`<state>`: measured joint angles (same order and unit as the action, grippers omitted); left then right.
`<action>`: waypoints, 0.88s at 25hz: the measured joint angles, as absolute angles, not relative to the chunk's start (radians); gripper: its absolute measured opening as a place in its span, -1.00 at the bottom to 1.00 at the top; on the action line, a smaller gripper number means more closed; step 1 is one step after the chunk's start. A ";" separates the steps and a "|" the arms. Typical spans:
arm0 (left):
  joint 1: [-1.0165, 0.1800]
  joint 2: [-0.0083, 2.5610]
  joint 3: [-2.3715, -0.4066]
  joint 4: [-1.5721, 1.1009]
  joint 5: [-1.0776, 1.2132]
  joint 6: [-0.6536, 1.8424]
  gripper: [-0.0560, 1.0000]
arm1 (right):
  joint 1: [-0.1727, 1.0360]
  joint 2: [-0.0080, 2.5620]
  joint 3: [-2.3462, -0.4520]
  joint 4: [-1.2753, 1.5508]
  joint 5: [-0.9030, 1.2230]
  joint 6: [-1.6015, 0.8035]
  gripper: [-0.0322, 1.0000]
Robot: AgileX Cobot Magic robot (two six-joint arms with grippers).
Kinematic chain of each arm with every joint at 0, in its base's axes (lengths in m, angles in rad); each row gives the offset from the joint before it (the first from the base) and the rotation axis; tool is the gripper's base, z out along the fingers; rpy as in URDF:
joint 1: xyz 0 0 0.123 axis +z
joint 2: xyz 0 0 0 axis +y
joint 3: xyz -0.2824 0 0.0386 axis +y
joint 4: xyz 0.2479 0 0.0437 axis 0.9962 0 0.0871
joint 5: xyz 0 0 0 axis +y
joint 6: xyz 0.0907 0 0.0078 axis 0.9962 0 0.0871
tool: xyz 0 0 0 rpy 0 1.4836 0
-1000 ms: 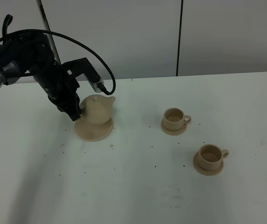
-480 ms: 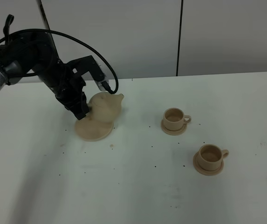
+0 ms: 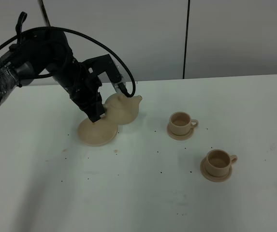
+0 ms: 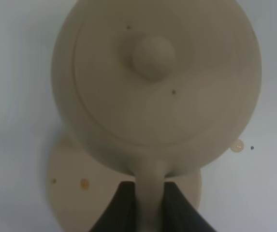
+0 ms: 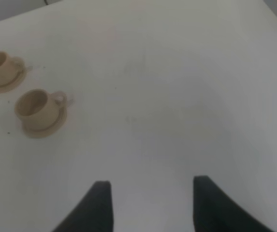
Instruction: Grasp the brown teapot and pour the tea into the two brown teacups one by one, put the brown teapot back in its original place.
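The brown teapot (image 3: 123,108) hangs just above the table, off to the right of its wide round saucer, the original place (image 3: 94,133). My left gripper (image 3: 98,112) is shut on the teapot's loop handle, and the spout points right toward the cups. The left wrist view shows the teapot (image 4: 155,82) from above, its handle pinched between the dark fingers (image 4: 121,210) of my left gripper (image 4: 149,200), over the saucer (image 4: 73,191). The two brown teacups (image 3: 181,122) (image 3: 219,161) stand on small saucers at the right. My right gripper (image 5: 150,203) is open over bare table, with both teacups (image 5: 0,67) (image 5: 36,107) far from it.
The white tabletop (image 3: 143,193) carries small dark specks and a tan spot (image 3: 115,152) in front of the wide saucer. A white wall panel (image 3: 225,38) runs along the back edge. The left arm's black cable (image 3: 104,53) loops above the teapot.
The left gripper has lifted the teapot off its wide saucer and carried it up and to the right, toward the cups. The saucer now lies bare. The cups have not moved.
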<state>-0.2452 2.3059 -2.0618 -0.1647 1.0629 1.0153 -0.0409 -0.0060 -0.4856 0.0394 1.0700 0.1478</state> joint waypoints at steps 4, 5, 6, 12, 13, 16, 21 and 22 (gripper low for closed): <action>-0.261 2.303 -2.089 -0.165 1.072 1.016 -0.57 | -0.041 -0.006 -0.486 0.039 1.070 0.148 -0.20; -0.264 2.301 -2.090 -0.165 1.072 1.018 -0.57 | -0.041 -0.006 -0.486 0.039 1.070 0.148 -0.20; -0.269 2.300 -2.091 -0.165 1.070 1.019 -0.57 | -0.041 -0.006 -0.486 0.040 1.070 0.148 -0.20; -0.305 2.300 -2.098 -0.167 1.045 1.021 -0.57 | -0.041 -0.006 -0.486 0.040 1.070 0.148 -0.20; -0.312 2.300 -2.101 -0.167 1.042 1.021 -0.57 | -0.041 -0.006 -0.486 0.040 1.070 0.148 -0.20; -0.334 2.300 -2.109 -0.167 1.035 1.021 -0.57 | -0.041 -0.006 -0.486 0.040 1.070 0.148 -0.20; -0.379 2.300 -2.110 -0.167 1.030 1.021 -0.57 | -0.041 -0.006 -0.486 0.040 1.070 0.148 -0.20; -0.390 2.300 -2.110 -0.166 1.029 1.021 -0.57 | -0.041 -0.006 -0.486 0.040 1.070 0.148 -0.20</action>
<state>-0.3901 2.3005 -2.1096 -0.1660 1.0293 1.0210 -0.0409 -0.0060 -0.4856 0.0405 1.0700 0.1478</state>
